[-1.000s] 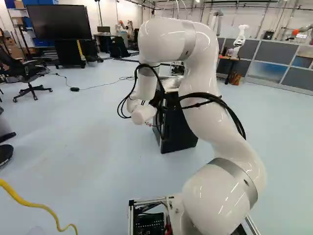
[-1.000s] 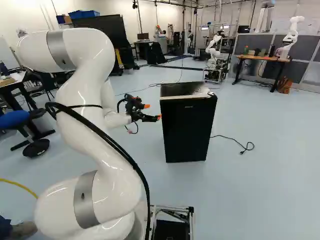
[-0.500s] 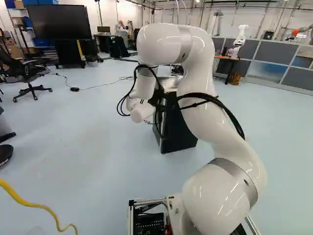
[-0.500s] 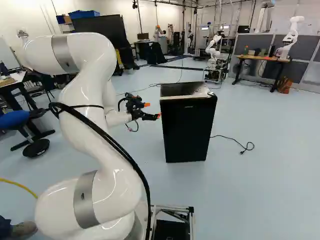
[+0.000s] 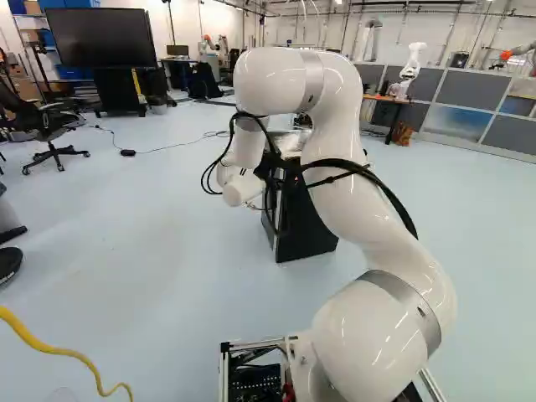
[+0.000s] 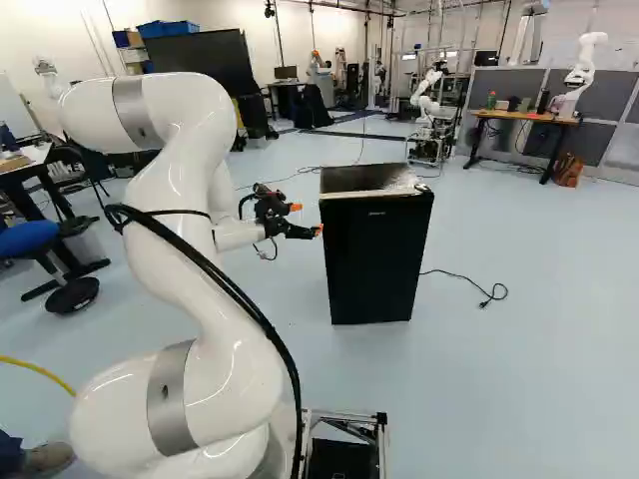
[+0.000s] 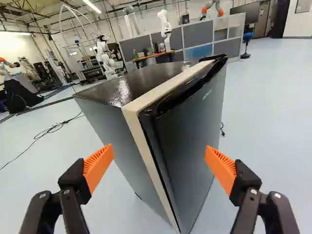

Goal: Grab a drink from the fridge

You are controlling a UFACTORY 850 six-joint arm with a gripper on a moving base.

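While arm [image 6: 165, 261] arches high, pincer [image 6: 307, 219] hangs beside fridge [image 6: 371, 264], fingers [image 7: 99, 165] wide apart.

The floor [image 6: 539, 329] is smooth and pale blue. The back wall [image 6: 60, 25] is white. Grey panels [image 5: 473, 86] stand behind a brown table [image 6: 524, 117]. A big black screen [image 5: 100, 38] stands near a black chair [image 5: 38, 121]. A long light [image 7: 91, 6] shines up high.

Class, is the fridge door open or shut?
Shut: in the wrist view, the door lies along the pale edge of the fridge, not swung out.
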